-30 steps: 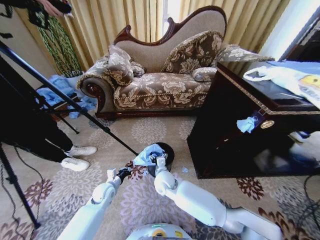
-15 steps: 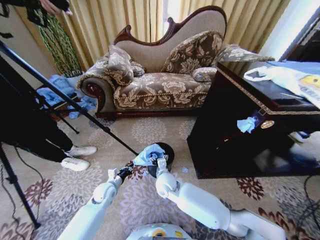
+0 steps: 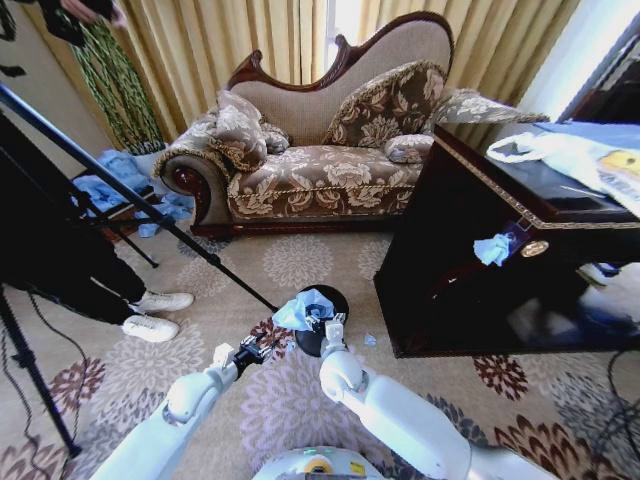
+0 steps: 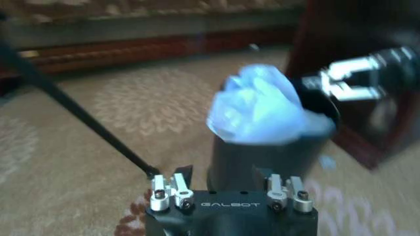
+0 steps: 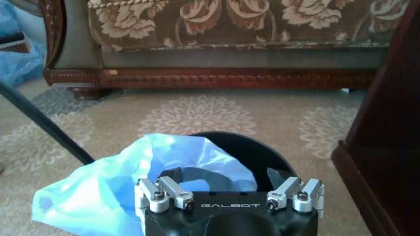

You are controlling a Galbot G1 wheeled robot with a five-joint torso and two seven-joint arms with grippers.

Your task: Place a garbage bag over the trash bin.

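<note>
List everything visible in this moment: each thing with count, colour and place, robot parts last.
garbage bag: one, pale blue, bunched over the bin's left rim
trash bin: one, black, on the carpet before the sofa
sofa: one, floral beige with dark wood, by the curtains
cabinet: one, dark wood, right of the bin
white bag: one, white with a yellow mark, on the cabinet
tripod: one, black, left
left gripper: open, left of the bin
right gripper: open, at the bin's near rim
</note>
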